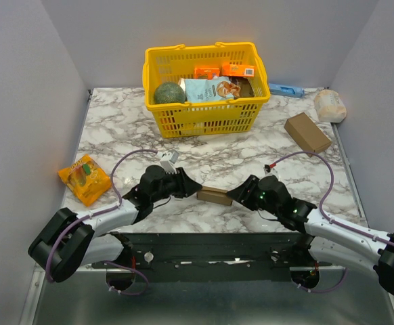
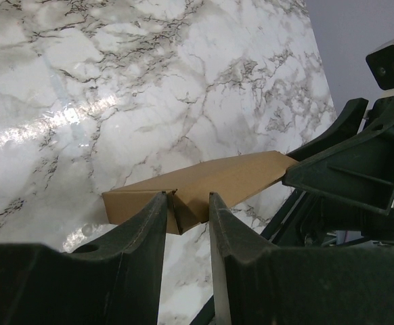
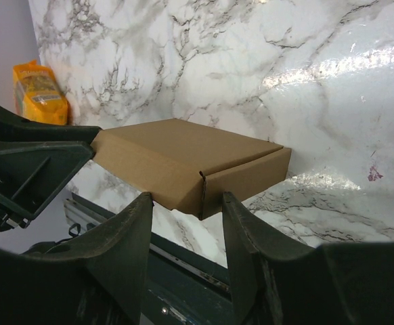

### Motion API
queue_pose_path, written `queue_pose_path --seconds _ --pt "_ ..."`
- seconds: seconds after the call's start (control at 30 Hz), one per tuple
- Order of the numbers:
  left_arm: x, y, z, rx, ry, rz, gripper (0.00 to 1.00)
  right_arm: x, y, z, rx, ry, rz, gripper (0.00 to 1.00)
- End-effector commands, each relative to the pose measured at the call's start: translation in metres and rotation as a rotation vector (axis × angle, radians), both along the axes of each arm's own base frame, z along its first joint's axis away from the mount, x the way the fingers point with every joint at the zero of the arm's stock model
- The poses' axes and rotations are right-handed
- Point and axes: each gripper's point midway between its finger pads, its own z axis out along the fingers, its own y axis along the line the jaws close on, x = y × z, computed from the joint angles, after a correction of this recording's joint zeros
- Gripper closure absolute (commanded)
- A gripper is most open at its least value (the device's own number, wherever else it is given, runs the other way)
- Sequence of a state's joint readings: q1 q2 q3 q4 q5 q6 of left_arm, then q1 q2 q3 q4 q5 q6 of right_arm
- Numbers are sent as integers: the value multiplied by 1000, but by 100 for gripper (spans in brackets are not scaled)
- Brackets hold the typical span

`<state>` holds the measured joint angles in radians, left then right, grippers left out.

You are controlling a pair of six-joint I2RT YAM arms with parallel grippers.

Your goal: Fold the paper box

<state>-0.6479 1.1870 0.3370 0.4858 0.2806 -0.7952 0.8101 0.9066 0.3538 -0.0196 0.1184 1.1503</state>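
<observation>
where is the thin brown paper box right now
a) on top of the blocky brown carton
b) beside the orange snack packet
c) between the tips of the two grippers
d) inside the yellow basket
C: the paper box is held up near the front edge of the table, between the left gripper and the right gripper.

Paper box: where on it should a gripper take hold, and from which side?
Best taken at a short end of the paper box, on a corner where two low side walls meet, coming in level with the table from the left or right. The box is held up off the table and its lid looks too broad to span, while a low corner fits between the jaws, as the right gripper is lined up.
</observation>
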Motion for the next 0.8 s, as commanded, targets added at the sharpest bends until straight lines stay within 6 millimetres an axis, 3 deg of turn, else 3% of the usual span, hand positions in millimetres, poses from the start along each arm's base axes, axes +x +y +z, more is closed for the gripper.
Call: queue_pose_path --seconds 0.0,0.77 --pt "-30 29 -64 170 159 11 70 -3 -24 -27 -124 46 -53 50" --pt "-50 51 -105 211 288 92 79 -4 -25 -28 -128 49 -55 50"
